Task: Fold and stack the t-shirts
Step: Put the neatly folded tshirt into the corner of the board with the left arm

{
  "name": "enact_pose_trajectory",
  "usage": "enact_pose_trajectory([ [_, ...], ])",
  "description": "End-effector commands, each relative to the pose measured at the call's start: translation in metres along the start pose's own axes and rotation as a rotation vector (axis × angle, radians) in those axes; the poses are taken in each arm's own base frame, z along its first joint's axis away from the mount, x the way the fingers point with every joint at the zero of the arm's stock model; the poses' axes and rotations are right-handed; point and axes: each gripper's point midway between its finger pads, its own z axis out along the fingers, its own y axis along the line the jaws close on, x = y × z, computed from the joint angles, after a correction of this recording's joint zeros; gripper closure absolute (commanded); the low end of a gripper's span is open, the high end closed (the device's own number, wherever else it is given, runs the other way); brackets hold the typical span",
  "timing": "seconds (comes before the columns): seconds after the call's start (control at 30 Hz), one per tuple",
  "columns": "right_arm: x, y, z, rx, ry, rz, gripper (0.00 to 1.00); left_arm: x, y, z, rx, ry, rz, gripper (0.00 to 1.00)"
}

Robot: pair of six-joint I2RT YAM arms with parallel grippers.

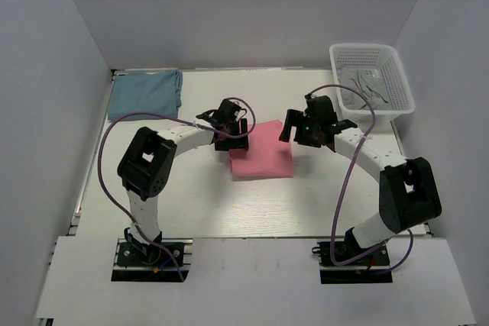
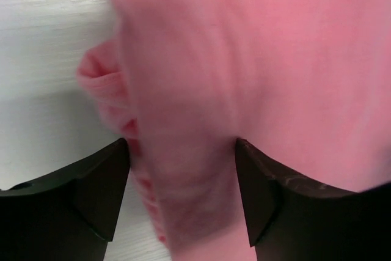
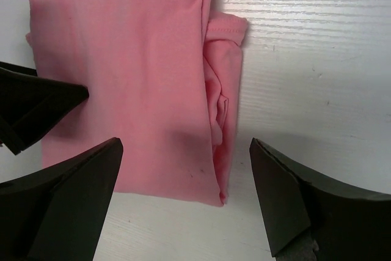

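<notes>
Pink t-shirt (image 1: 263, 162) lies between left end effector (image 1: 230, 137) and right end effector (image 1: 293, 127).

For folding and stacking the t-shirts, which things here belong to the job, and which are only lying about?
Belong to the job:
- pink t-shirt, folded, in the centre
- teal-blue t-shirt, folded, at the far left

Only lying about:
- white basket, at the far right

High rear overview; both wrist views close over pink t-shirt (image 1: 261, 159)
</notes>
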Motion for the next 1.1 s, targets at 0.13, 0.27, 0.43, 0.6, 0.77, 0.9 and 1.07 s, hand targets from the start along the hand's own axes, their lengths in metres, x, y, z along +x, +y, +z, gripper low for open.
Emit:
enact_pose_trajectory([
  [0.13, -0.006, -0.007, -0.010, 0.009, -0.061, -0.026, 0.10, 0.030, 0.003, 0.006, -0.011, 0.091, -0.015, 0.30],
  [0.27, -0.007, -0.009, -0.015, -0.004, -0.091, -0.024, 0.10, 0.043, 0.004, 0.009, -0.029, 0.119, 0.003, 0.45],
  [0.43, -0.006, -0.017, -0.020, 0.019, -0.107, -0.034, 0.10, 0.055, 0.012, 0.015, -0.103, 0.142, 0.043, 0.78],
  [0.6, -0.004, -0.035, -0.022, 0.075, -0.125, -0.017, 0.10, 0.018, 0.024, 0.008, -0.269, 0.068, 0.098, 1.00],
  [0.77, -0.008, -0.050, -0.024, 0.128, -0.149, -0.019, 0.10, -0.053, 0.040, -0.038, -0.405, -0.124, 0.200, 1.00],
  [0.9, -0.007, -0.059, -0.023, 0.167, -0.148, -0.003, 0.10, -0.099, 0.049, -0.082, -0.480, -0.296, 0.310, 1.00],
  [1.07, -0.006, -0.064, -0.022, 0.172, -0.142, 0.005, 0.10, -0.140, 0.053, -0.109, -0.501, -0.438, 0.404, 1.00],
])
